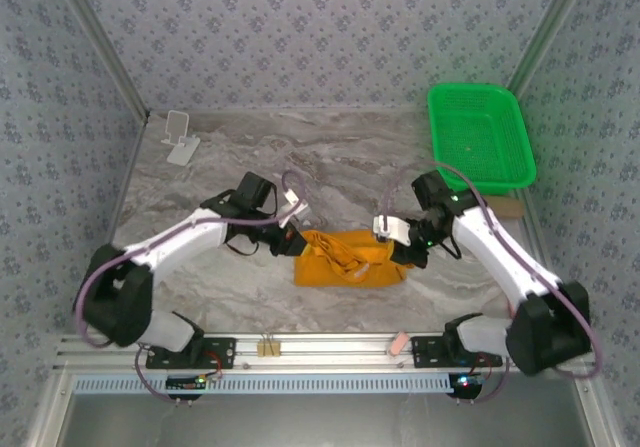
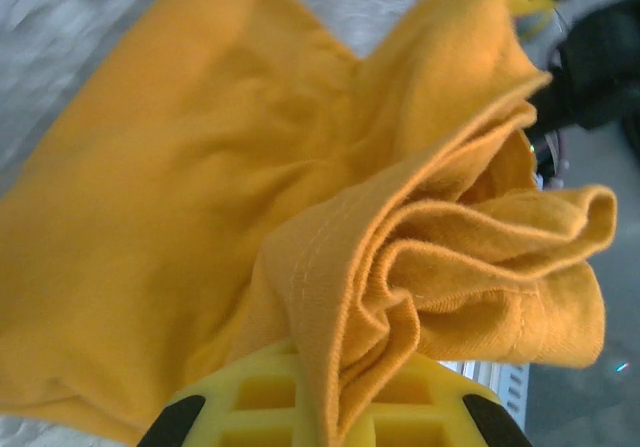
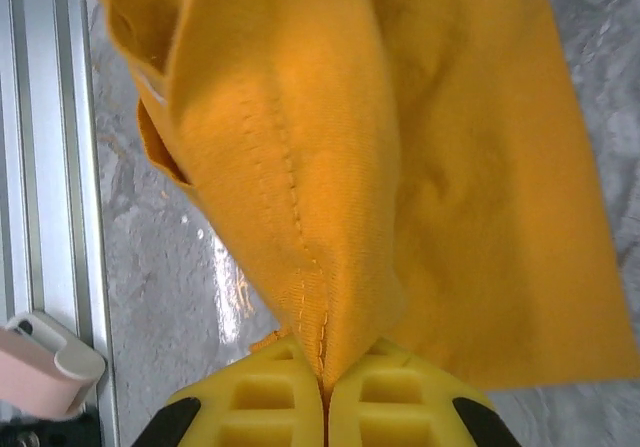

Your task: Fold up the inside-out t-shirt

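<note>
Pinched at a stitched seam (image 3: pixel 292 207) between the yellow fingers (image 3: pixel 385 399) of our right hand (image 3: pixel 323 372), the t-shirt (image 1: pixel 345 257) is held up in a wide orange panel over the table (image 1: pixel 330 157), between the two arms and near the front rail (image 1: pixel 330 345). Our left hand (image 2: pixel 325 397) is clamped on a wad of several layers at the opposite side, with folds curling loose beyond it. We judge the step to be spreading the cloth. We should raise both hands together, draw them apart evenly until the fabric hangs flat, and grip firmly so no layer slips. A green basket (image 1: pixel 478 132) sits well apart at the far right.
</note>
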Robot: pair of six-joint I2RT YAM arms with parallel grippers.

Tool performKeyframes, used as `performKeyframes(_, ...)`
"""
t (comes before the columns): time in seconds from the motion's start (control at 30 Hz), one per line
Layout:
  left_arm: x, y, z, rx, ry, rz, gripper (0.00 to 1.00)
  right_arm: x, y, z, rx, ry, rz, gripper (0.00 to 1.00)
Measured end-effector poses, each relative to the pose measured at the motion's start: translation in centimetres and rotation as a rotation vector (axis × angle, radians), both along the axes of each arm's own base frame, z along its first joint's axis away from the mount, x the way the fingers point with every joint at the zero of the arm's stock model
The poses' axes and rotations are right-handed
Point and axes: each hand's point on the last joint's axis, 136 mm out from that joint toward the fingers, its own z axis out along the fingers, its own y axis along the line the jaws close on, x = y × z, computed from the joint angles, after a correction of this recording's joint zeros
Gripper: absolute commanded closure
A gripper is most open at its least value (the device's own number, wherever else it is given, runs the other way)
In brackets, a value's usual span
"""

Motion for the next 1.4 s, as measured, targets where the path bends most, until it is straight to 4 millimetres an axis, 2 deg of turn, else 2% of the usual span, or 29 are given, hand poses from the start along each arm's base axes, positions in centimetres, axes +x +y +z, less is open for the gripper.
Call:
performKeyframes(0.07, 1.8, 1.0, -2.2, 0.026, 0.097, 0.076, 1.0, 1.7, 0.2, -0.7, 0.02, 0.056, -0.036, 0.99)
performKeyframes(0.13, 3.7, 1.8, -4.3, 0.051, 0.183, 0.153, 0.94, 4.0, 0.2, -1.4, 0.04, 0.103, -0.093, 0.96)
performKeyframes(0.2, 5.5, 2.0, -5.6, 0.068, 0.235, 0.206, 0.92, 6.3, 0.2, -2.6, 0.045, 0.132, -0.147, 0.84)
performKeyframes(0.23, 6.4, 1.8, -6.1, 0.072, 0.246, 0.221, 0.92, 7.3, 0.2, -3.3, 0.044, 0.149, -0.179, 0.73)
performKeyframes(0.33, 8.6, 1.0, -6.9, 0.076, 0.259, 0.239, 0.8, 10.4, -0.2, -5.7, 0.035, 0.191, -0.295, 0.55)
performKeyframes(0.4, 10.0, 0.6, -7.5, 0.082, 0.262, 0.254, 0.7, 12.9, -1.1, -7.1, 0.02, 0.18, -0.411, 0.5)
performKeyframes(0.43, 10.3, 0.5, -7.8, 0.086, 0.264, 0.261, 0.59, 14.0, -1.7, -7.5, 0.01, 0.168, -0.476, 0.48)
performKeyframes(0.47, 10.7, 0.5, -8.1, 0.097, 0.269, 0.276, 0.54, 15.1, -2.5, -7.8, 0.002, 0.151, -0.554, 0.46)
performKeyframes(0.53, 11.2, 1.1, -8.5, 0.128, 0.275, 0.318, 0.53, 17.0, -3.8, -7.6, -0.006, 0.113, -0.695, 0.43)
performKeyframes(0.63, 13.1, 2.6, -8.4, 0.171, 0.267, 0.41, 0.5, 18.9, -5.6, -5.7, 0.021, 0.029, -0.886, 0.42)
performKeyframes(0.7, 14.2, 3.7, -7.6, 0.184, 0.247, 0.47, 0.51, 19.1, -5.8, -3.0, 0.071, -0.054, -0.965, 0.42)
performKeyframes(0.77, 14.9, 4.6, -6.0, 0.186, 0.212, 0.519, 0.54, 18.7, -5.3, 0.3, 0.134, -0.138, -1.017, 0.47)
performKeyframes(0.8, 15.0, 4.9, -4.6, 0.179, 0.185, 0.534, 0.55, 18.2, -4.7, 2.1, 0.171, -0.171, -1.038, 0.49)
performKeyframes(0.9, 13.7, 3.7, -0.1, 0.146, 0.087, 0.508, 0.64, 16.1, -2.1, 6.0, 0.283, -0.195, -1.045, 0.59)
performKeyframes(0.97, 11.7, 1.6, 2.5, 0.113, 0.02, 0.438, 0.66, 14.2, -0.3, 6.6, 0.343, -0.151, -1.025, 0.65)
performKeyframes(1.03, 8.9, -1.2, 3.9, 0.084, -0.03, 0.339, 0.68, 12.3, 0.7, 5.3, 0.359, -0.071, -1.026, 0.71)
performKeyframes(1.07, 7.7, -2.2, 3.8, 0.083, -0.036, 0.3, 0.7, 11.6, 1.0, 4.1, 0.352, -0.023, -1.032, 0.69)
performKeyframes(1.13, 5.8, -4.0, 2.1, 0.118, -0.029, 0.231, 0.73, 10.2, 1.2, 1.0, 0.305, 0.086, -1.057, 0.58)
performKeyframes(1.2, 5.8, -4.4, -0.6, 0.183, -0.017, 0.223, 0.74, 9.6, 1.1, -1.9, 0.226, 0.165, -1.087, 0.51)
performKeyframes(1.3, 7.0, -3.2, -5.3, 0.296, 0.001, 0.272, 0.7, 9.5, 0.3, -5.4, 0.115, 0.208, -1.123, 0.44)
performKeyframes(1.4, 7.8, -1.9, -8.0, 0.36, 0.008, 0.317, 0.66, 10.0, -0.3, -7.4, 0.038, 0.215, -1.143, 0.44)
